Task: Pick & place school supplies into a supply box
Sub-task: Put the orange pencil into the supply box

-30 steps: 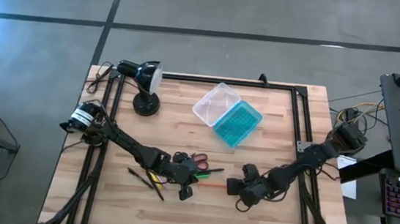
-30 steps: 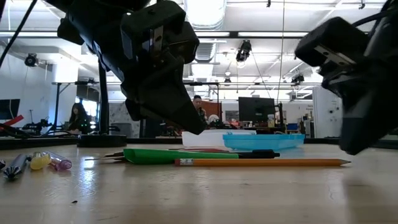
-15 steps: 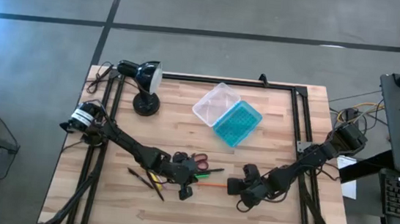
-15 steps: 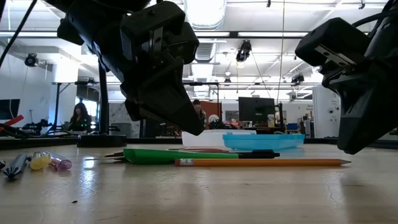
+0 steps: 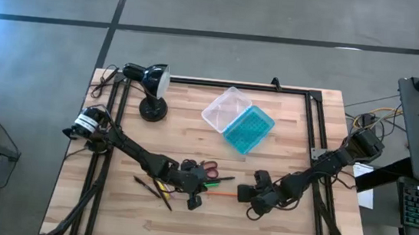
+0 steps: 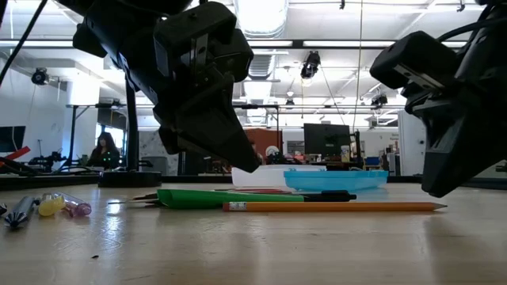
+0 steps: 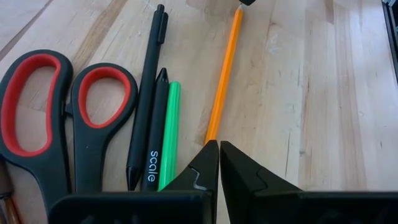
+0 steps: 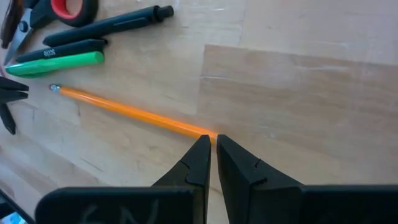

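An orange pencil (image 5: pixel 221 193) lies flat on the wooden table between my two grippers. My left gripper (image 7: pixel 219 149) is shut and hovers above the pencil's eraser end (image 6: pixel 230 207), clear of the table in the low view. My right gripper (image 8: pixel 211 142) is shut at the pencil's pointed end. Red-handled scissors (image 7: pixel 37 112), two dark pens (image 7: pixel 149 81) and a green marker (image 7: pixel 169 137) lie beside the pencil near the left gripper. The supply box (image 5: pixel 248 130) lies open on the table's far middle, its teal half beside its clear half (image 5: pixel 226 109). My right gripper's shut fingertips (image 8: pixel 202 146) come down slanting from above at the pencil's pointed end (image 8: pixel 198 130). The fingers hide that end, so I cannot tell whether they touch it. The pencil lies flat on the table.
A black desk lamp (image 5: pixel 151 81) stands at the far left corner. More pens and pencils (image 5: pixel 152 188) lie on the table left of the left gripper. A black frame (image 5: pixel 309 119) runs along the table's edges. Bare wood shows at the near right.
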{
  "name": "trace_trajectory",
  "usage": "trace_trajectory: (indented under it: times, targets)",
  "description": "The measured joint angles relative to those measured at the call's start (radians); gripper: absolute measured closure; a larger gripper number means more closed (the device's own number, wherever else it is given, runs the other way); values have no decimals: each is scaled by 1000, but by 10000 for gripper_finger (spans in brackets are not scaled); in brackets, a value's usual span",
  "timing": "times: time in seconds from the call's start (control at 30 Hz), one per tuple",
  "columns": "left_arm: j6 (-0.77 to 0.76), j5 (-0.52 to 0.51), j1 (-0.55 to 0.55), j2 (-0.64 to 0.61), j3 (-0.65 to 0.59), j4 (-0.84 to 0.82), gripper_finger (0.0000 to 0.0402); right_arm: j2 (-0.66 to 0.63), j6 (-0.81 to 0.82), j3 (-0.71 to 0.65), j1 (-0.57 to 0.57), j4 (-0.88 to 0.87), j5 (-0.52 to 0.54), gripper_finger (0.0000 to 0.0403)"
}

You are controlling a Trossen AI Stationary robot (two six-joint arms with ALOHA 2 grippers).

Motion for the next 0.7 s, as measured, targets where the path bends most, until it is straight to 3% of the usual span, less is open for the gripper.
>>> trace_trajectory:
  times: [0.7]
  targets:
    - [-68,-20,1,0,-48,1,402,0,1,0,-4,3,-1,381]
